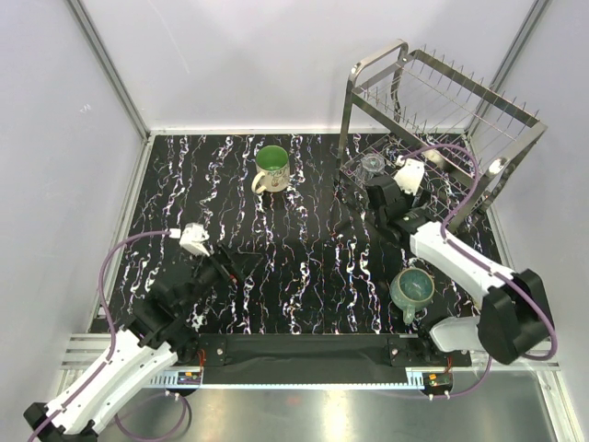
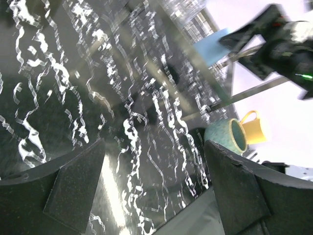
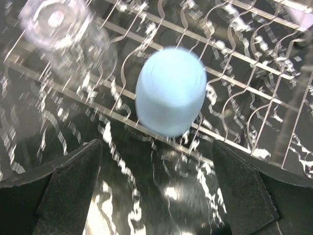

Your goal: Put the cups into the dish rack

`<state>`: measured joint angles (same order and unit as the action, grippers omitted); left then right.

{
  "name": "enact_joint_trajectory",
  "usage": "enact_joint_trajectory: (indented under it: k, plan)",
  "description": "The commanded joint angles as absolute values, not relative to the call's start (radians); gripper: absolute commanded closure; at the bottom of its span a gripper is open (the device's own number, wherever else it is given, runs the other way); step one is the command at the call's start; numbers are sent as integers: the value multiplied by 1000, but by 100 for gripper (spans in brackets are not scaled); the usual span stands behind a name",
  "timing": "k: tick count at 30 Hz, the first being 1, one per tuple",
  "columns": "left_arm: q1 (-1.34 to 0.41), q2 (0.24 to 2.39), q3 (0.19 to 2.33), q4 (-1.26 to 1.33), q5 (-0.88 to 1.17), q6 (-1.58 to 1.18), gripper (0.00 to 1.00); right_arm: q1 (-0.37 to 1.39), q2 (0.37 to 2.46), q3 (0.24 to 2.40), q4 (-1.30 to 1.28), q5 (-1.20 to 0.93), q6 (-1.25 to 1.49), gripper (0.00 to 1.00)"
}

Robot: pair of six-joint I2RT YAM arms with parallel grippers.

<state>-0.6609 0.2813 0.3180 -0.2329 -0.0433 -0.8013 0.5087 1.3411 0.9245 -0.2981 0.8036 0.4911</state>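
Steel ledge [image 1: 304,414], black marbled tabletop [image 1: 276,244], seemingly pale walls [image 1: 230,64].

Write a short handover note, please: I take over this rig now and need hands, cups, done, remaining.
Left hand: open, empty, above the table.
Right hand: open, empty, facing the dish rack's lower tier.
In the rack: glass tumbler and light-blue cup.
On the table: cream mug, teal mug, yellow mug beside it.
Done: two cups loaded. Left: three mugs to load.
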Motion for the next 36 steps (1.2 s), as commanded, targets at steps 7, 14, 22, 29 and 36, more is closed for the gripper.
enact_joint_trajectory:
  k: [7, 14, 22, 29, 36]
  plan:
    - [-666, 452, 544, -428, -43, -772, 15, 523, 1128, 858, -446, 446, 421, 0]
    - [-664, 488, 650, -508, -32, -733, 17, 531, 1046, 841, -548, 118, 408, 0]
    - [-664, 612, 756, -523, -55, -729, 18, 598, 922, 764, -549, -144, 465, 0]
    - [-664, 857, 923, -494, -127, -606, 16, 797, 927, 710, -515, -178, 601, 1]
    - [-658, 1211, 1251, -528, -212, -295, 11, 844, 859, 643, -505, -213, 696, 2]
